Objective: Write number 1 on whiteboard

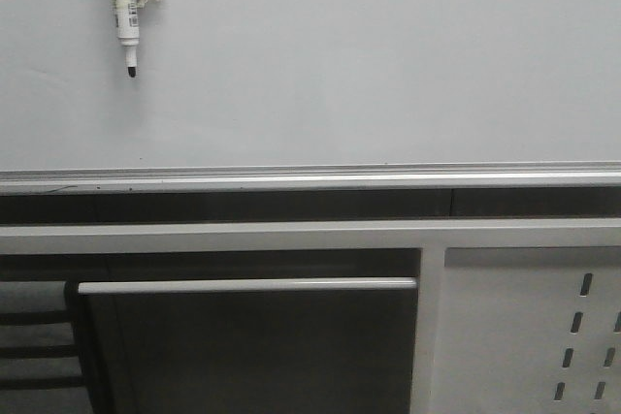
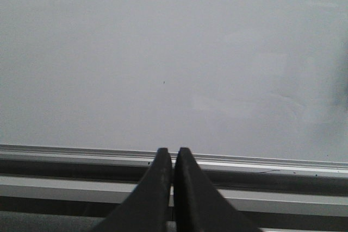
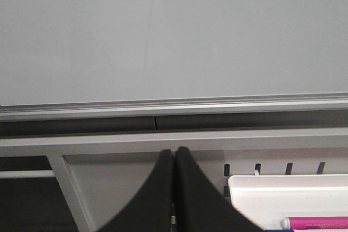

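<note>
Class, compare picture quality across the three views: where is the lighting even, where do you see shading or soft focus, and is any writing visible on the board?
Front view: evenly lit whiteboard, marker pen sharp, no stroke visible. Left wrist view: whiteboard grainy, dark shading at one edge; shut left pincer a soft dark silhouette. Right wrist view: faint pale reflections on the board; shut right pincer blurred; white tray brightest.

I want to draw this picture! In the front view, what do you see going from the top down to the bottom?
White marker pen with a black tip on the pale glossy whiteboard → silver aluminium frame rail → white horizontal beam → thin white bar → white perforated metal panel.
</note>
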{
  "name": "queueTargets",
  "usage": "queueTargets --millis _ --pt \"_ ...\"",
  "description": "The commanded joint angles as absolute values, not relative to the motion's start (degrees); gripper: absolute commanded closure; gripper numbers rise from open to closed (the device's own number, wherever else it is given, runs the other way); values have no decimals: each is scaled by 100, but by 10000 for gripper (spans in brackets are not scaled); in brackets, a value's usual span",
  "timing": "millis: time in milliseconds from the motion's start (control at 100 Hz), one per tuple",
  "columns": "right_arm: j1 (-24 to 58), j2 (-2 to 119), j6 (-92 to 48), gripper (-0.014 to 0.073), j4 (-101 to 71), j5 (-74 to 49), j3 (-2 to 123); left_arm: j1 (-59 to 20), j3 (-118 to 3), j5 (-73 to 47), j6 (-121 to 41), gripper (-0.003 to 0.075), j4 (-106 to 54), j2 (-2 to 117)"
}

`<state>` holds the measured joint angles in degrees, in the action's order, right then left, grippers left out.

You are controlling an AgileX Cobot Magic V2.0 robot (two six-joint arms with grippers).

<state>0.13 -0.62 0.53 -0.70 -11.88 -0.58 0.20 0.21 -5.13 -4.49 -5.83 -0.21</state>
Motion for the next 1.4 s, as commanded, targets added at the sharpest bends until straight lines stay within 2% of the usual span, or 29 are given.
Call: queueTargets --millis 0,980,1280,1390 --pt "-15 -155 33 659 0 -761 -214 23 253 -104 -390 741 -590 -148" --pt "-15 -155 33 659 -45 -549 -214 23 253 -43 -390 741 -625 -148" --pt "-15 -155 33 659 -2093 -105 -214 23 253 87 -390 741 -2365 -148" --pt "-15 -155 33 659 -3203 -70 -214 23 245 100 -390 741 -3531 -148"
